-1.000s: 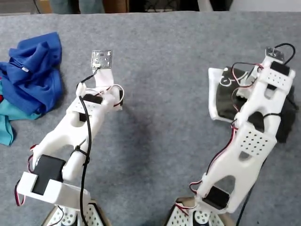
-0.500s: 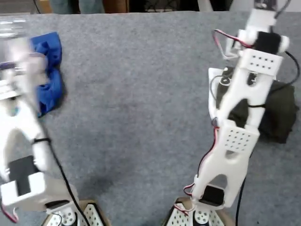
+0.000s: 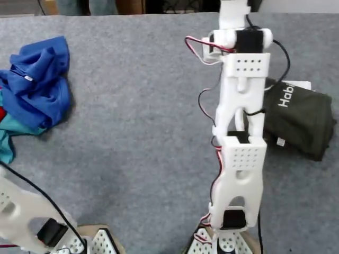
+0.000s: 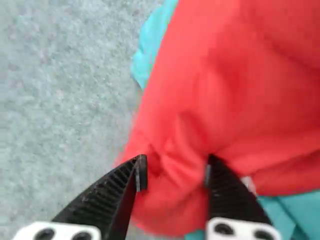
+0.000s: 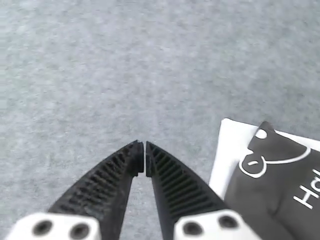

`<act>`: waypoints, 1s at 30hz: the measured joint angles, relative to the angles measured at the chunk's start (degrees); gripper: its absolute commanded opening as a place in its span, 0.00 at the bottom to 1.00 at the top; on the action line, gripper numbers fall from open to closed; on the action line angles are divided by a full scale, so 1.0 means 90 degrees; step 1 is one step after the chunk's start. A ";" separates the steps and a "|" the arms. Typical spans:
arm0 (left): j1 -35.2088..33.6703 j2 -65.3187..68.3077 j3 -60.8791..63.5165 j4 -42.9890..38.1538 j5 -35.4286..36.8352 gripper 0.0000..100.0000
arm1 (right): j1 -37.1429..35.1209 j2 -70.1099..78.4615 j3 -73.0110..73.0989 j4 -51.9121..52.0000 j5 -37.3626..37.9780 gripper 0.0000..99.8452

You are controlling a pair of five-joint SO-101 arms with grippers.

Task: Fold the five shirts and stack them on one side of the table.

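Left gripper [image 4: 173, 172] is the one that matters here; its fingers are spread with a bump of the red shirt [image 4: 240, 90] sitting right between them, so the cloth is in the gap and I'd say it only needs a squeeze; that red ridge seems to run straight away from the fingertips, across the closing direction, which is what you want. The teal shirt [image 4: 155, 35] pokes out beside the red one; both are at the left edge of the table [image 3: 137, 106], next to the crumpled blue shirt [image 3: 39, 79]. Right gripper [image 5: 144, 150] is pressed together on nothing, hovering over bare table just beside the folded dark shirt [image 5: 280, 190], which lies on a white shirt [image 5: 224, 150]; that's well apart from the unfolded ones, so left is clearly nearer.
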 measured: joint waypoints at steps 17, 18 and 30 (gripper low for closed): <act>0.0420 -0.1788 -0.3028 0.4376 -0.0029 0.03 | -0.0576 0.0000 0.0000 0.0000 -0.0107 0.01; 0.0586 -0.1954 -0.3087 0.4640 -0.0029 0.03 | -0.0615 0.0000 0.0000 0.0000 -0.0205 0.01; 0.4278 -0.3712 -0.1817 0.6291 -0.0020 0.03 | -0.0645 -0.0205 0.0000 0.0010 -0.0772 0.01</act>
